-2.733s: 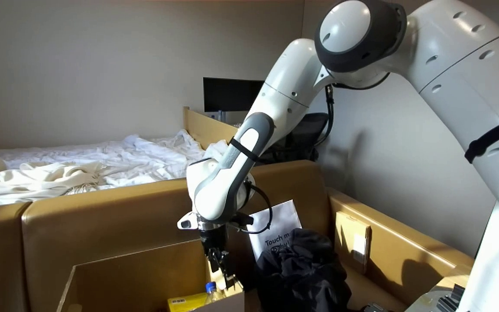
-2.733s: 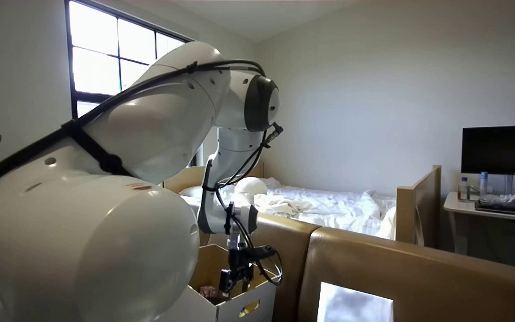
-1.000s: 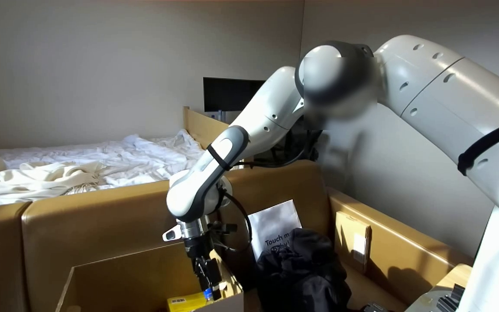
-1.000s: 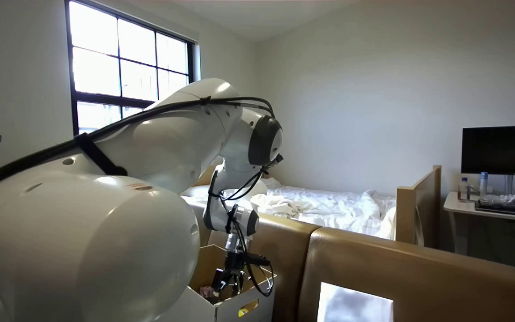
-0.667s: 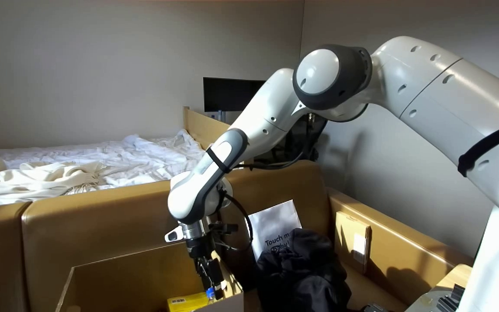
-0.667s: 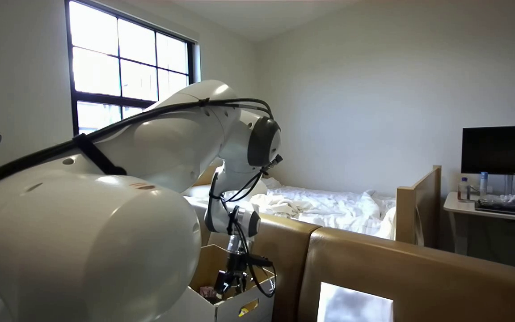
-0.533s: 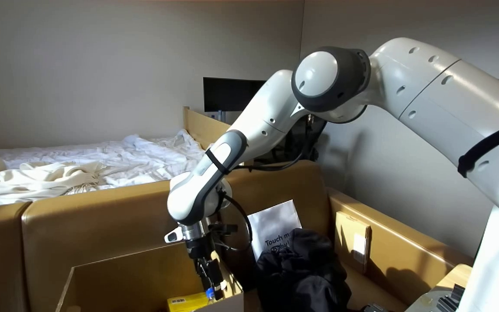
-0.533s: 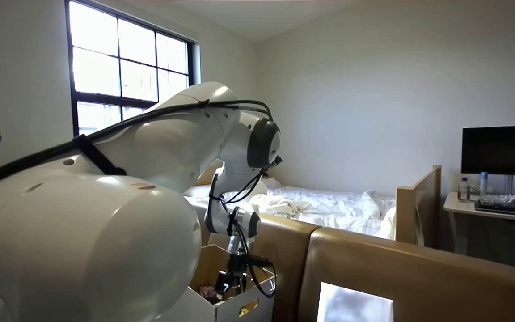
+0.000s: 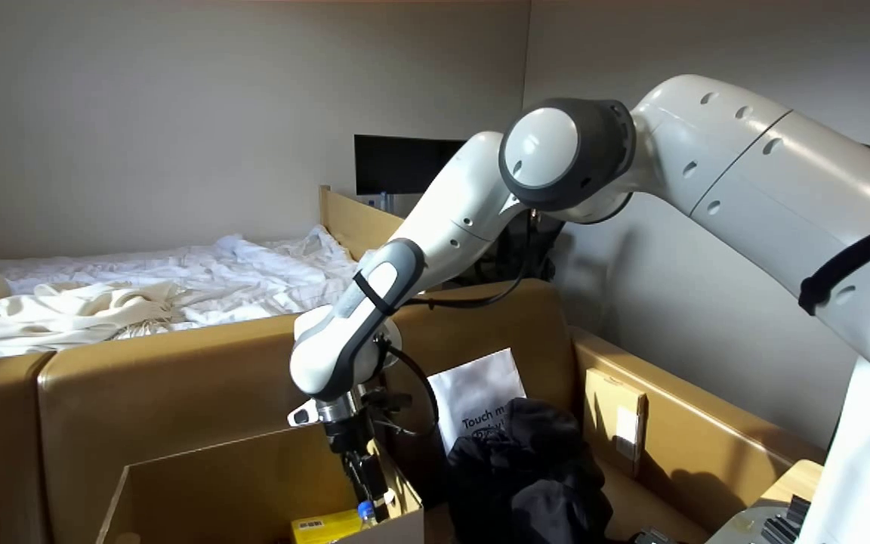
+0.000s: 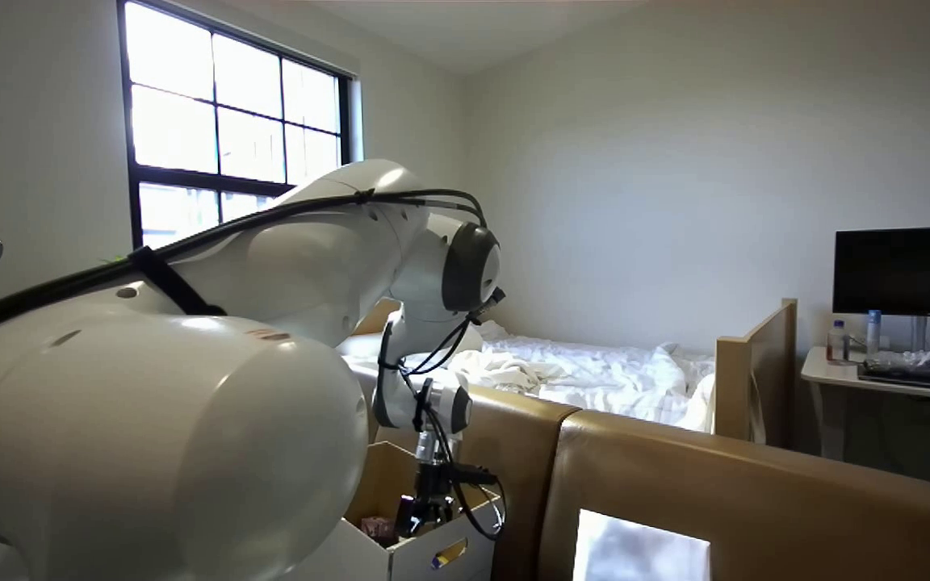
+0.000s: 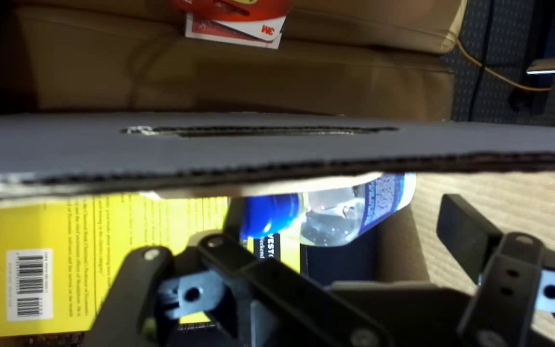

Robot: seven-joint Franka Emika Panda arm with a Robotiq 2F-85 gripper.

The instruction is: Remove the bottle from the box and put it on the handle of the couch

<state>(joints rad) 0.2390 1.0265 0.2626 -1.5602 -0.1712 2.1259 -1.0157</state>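
Within the last few seconds the pincer (image 11: pixel 350 221) has come down and inward from the edge of the box (image 9: pixel 231 483) to the bottle (image 11: pixel 333 219), so a grasp looks near. Its two fingers (image 11: pixel 465 233) stand apart, the bottle between them in the wrist view; I cannot tell about contact. The bottle is inside the box, unlifted. Showing: one bottle and one book (image 11: pixel 94 226) within, one open box, one couch arm (image 9: pixel 695 398).

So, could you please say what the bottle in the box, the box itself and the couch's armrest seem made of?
Bottle: probably plastic, clear and glossy; see-through body, bright glints.
Box: likely corrugated cardboard, matte; layered cut edge.
Armrest: smooth tan covering, soft sheen along its edge; perhaps leather or imitation, can't tell which.
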